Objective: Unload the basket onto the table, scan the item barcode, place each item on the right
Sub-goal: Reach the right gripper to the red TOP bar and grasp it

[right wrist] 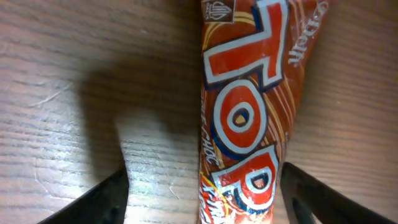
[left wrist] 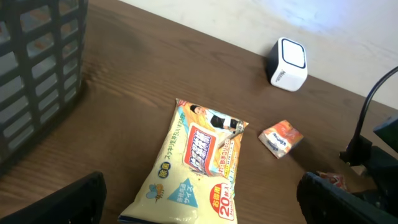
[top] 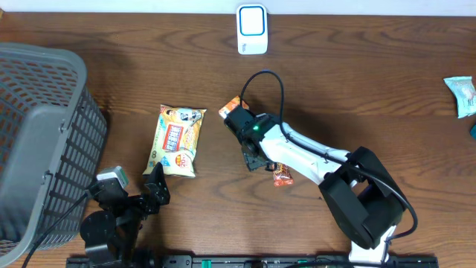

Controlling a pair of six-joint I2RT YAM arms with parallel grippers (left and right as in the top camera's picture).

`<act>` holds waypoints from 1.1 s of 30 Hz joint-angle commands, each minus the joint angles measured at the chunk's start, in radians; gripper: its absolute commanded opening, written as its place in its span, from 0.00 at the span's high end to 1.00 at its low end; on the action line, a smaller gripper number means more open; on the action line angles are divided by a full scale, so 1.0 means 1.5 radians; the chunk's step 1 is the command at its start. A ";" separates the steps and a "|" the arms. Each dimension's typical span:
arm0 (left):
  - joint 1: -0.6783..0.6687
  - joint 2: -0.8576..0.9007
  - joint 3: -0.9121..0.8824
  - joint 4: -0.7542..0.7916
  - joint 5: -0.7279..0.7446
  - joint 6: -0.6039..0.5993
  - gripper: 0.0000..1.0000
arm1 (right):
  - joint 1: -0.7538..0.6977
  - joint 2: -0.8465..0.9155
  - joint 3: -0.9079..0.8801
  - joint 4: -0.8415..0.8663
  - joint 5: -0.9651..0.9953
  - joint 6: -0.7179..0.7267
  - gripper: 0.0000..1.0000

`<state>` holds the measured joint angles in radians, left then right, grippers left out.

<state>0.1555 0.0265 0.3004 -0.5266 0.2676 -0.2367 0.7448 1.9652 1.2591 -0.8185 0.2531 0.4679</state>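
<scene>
A red and orange "TOP" snack bar (right wrist: 249, 112) lies on the wooden table, its far end showing past the right arm (top: 282, 176). My right gripper (right wrist: 208, 205) hangs low over it, open, one finger on each side. The right finger (right wrist: 317, 193) is close to the wrapper, while the left one stands apart with bare wood between. From overhead the right gripper (top: 256, 158) is at the table's middle. The white scanner (top: 252, 30) stands at the back edge and shows in the left wrist view too (left wrist: 289, 64). My left gripper (top: 149, 193) rests open at the front left.
A yellow wipes pack (top: 177, 140) lies just ahead of the left gripper (left wrist: 205, 208). A small orange packet (top: 232, 106) sits behind the right gripper. A grey basket (top: 37, 141) fills the left side. A teal packet (top: 462, 95) lies at the far right edge.
</scene>
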 commanded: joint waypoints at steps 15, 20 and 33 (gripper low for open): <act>0.002 -0.002 -0.002 0.002 0.008 -0.004 0.03 | -0.038 0.013 -0.061 -0.037 -0.074 -0.019 0.67; 0.002 -0.002 -0.002 0.002 0.008 -0.003 0.02 | -0.076 0.024 -0.085 -0.026 -0.166 -0.068 0.84; 0.002 -0.002 -0.002 0.002 0.008 -0.003 0.02 | -0.236 0.025 -0.043 -0.203 -0.948 -0.772 0.99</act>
<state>0.1555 0.0265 0.3004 -0.5262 0.2680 -0.2367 0.4152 2.0018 1.1942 -1.0828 -0.8783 -0.3336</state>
